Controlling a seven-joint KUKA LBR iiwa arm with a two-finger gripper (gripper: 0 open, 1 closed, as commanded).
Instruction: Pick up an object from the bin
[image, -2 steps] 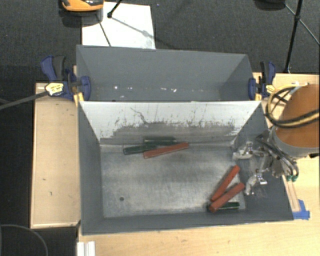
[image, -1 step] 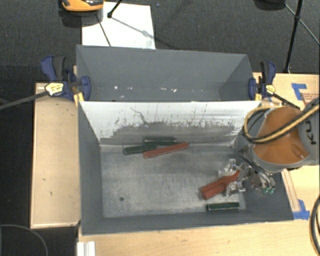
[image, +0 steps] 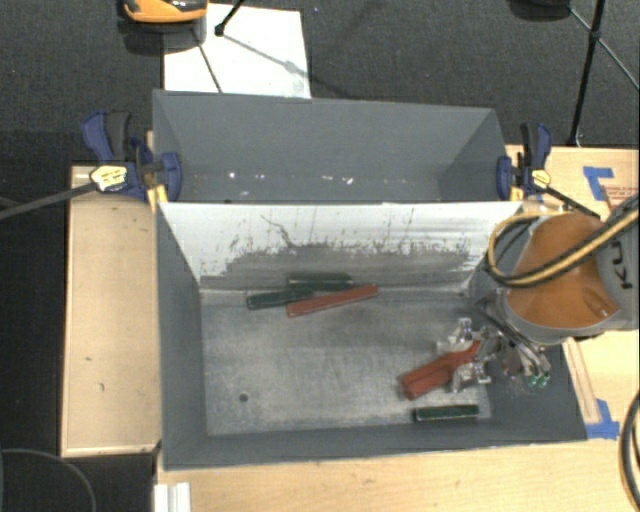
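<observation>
My gripper (image: 466, 356) is low in the bin's front right part, right at the right-hand end of a red-brown flat stick (image: 430, 377) that lies slanted on the floor. The stick's right end is partly hidden by the gripper's metal parts. Just in front of it, close to the front wall, lies a short dark green bar (image: 446, 412), apart from the gripper.
At the foot of the back wall lie a second red-brown stick (image: 332, 299) and two dark green sticks (image: 290, 292), close together. The arm with its orange cover and cables hangs over the bin's right wall.
</observation>
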